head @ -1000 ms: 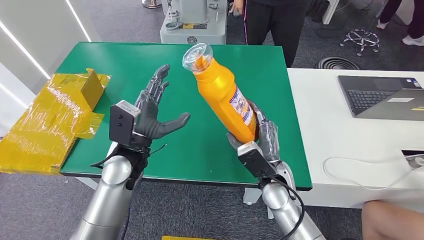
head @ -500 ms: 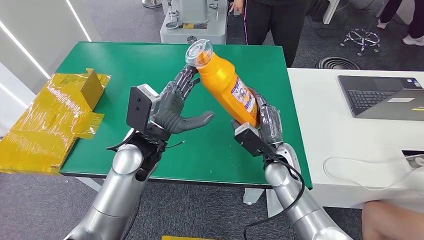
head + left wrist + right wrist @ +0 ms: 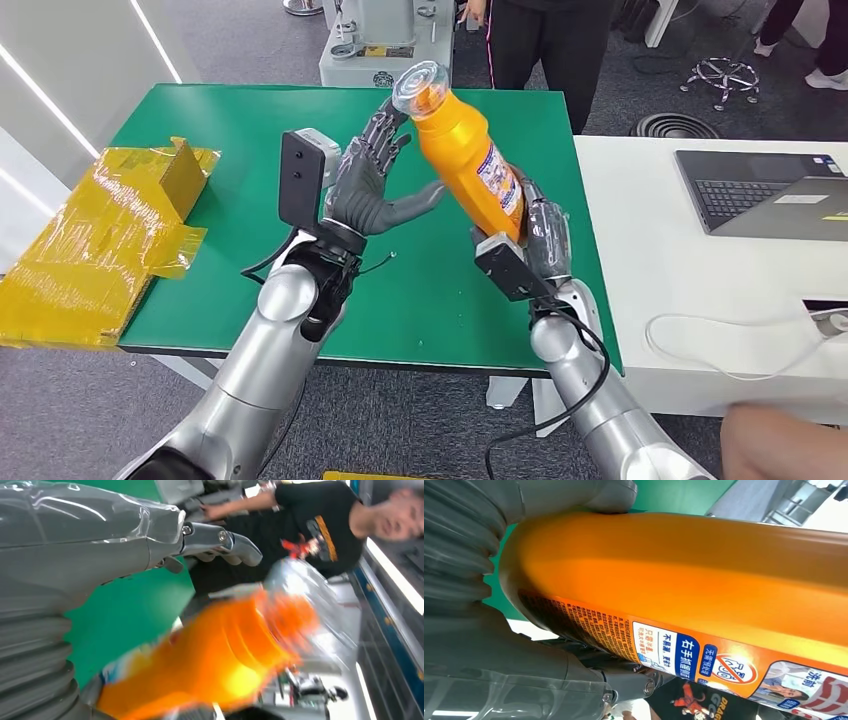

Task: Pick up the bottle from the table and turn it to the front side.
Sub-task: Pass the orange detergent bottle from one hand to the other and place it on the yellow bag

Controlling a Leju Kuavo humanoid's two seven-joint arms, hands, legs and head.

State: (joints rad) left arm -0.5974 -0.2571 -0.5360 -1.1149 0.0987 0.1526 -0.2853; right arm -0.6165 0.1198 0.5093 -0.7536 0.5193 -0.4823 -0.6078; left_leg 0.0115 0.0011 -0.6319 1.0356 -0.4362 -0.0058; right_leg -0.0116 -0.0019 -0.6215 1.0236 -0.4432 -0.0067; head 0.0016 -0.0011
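An orange bottle (image 3: 465, 160) with a clear cap (image 3: 420, 86) and a printed label is lifted above the green table (image 3: 200, 120), tilted with its cap toward the far left. My right hand (image 3: 535, 245) grips its lower part; the right wrist view shows the bottle (image 3: 704, 580) close up, with the label on one side. My left hand (image 3: 375, 185) is raised just left of the bottle, fingers spread, thumb reaching toward its side; contact is unclear. In the left wrist view the bottle (image 3: 215, 660) is blurred beside the left hand (image 3: 90, 545).
A yellow taped cardboard box (image 3: 100, 235) lies at the table's left edge. A white desk (image 3: 680, 270) with a laptop (image 3: 765, 195) and a cable stands to the right. A person (image 3: 545, 45) in black stands behind the table, next to a grey machine (image 3: 385, 40).
My left hand rose and moved right, up to the bottle's side. The right hand carried the bottle slightly right and away from me, standing it more upright.
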